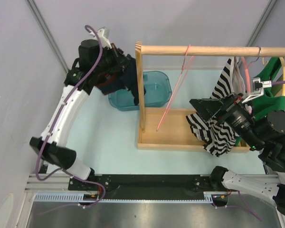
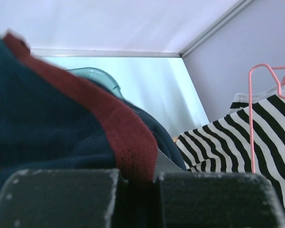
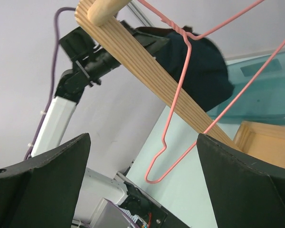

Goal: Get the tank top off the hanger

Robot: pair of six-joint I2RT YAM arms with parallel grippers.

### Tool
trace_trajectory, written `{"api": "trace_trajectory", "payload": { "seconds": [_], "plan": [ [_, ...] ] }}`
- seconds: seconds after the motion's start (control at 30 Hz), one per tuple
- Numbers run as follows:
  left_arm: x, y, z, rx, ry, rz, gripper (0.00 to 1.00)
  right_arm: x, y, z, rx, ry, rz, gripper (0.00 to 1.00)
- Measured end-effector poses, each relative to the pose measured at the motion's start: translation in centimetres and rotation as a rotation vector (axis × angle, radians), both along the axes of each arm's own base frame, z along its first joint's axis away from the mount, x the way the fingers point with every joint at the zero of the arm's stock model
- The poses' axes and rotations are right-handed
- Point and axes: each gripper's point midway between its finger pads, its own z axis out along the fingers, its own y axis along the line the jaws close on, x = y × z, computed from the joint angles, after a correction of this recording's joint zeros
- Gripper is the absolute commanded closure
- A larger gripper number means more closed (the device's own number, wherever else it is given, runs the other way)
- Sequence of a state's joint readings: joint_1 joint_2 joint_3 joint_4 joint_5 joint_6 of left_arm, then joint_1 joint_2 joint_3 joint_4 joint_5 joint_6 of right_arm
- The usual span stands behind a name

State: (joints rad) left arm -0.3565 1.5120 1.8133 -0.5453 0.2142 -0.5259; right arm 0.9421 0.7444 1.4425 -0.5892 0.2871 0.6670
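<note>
Navy tank top [image 2: 47, 123] – red-trimmed – in left end effector [image 2: 137, 183]

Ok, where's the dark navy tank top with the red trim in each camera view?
Top external: the dark navy tank top with red trim is upper left, bunched in the left gripper.
Left wrist: it fills the left and centre.
Right wrist: it is the dark mass at the top, right of centre, behind the wooden rack post.
Shared landmark: the translucent teal plastic bin.
</note>
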Motion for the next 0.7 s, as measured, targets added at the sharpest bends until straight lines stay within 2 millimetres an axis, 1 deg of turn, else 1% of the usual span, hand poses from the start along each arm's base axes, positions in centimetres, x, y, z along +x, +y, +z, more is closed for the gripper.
{"api": "trace_trajectory", "payload": {
  "seconds": [0.1,0.2,0.27,0.33,0.4,0.47,0.53,0.63,0.7],
  "plan": [
    [2.2,-1.8,-1.3,-0.016,0.024,-0.049,1.0,-0.1,-0.3,0.2,-0.004,-0.013,-0.001,0.0],
    [4.2,-3.3,-3.0,-0.031,0.06,-0.081,1.0,-0.2,-0.4,0.9,0.001,-0.023,-0.002,0.0],
    [5.1,-4.1,-4.8,-0.038,0.104,-0.1,1.0,-0.3,-0.5,1.6,0.009,-0.034,-0.002,0.0],
    [5.4,-4.5,-6.1,-0.043,0.137,-0.112,1.0,-0.4,-0.7,1.8,0.013,-0.039,-0.003,0.0],
    [5.6,-4.8,-7.4,-0.046,0.161,-0.117,1.0,-0.4,-0.6,1.8,0.011,-0.04,-0.003,0.0],
    [5.8,-4.9,-8.1,-0.044,0.172,-0.12,1.0,-0.3,-0.6,1.8,0.008,-0.04,-0.004,0.0],
    [6.5,-5.0,-8.9,-0.049,0.181,-0.119,1.0,-0.3,-0.6,1.8,0.006,-0.04,-0.004,0.0],
    [7.9,-4.7,-10.8,-0.049,0.211,-0.106,1.0,-0.3,-0.6,1.7,0.004,-0.041,-0.004,0.0],
    [9.3,-4.1,-12.9,-0.046,0.247,-0.082,1.0,-0.3,-0.6,1.7,0.001,-0.04,-0.004,0.0]
  ]
}}
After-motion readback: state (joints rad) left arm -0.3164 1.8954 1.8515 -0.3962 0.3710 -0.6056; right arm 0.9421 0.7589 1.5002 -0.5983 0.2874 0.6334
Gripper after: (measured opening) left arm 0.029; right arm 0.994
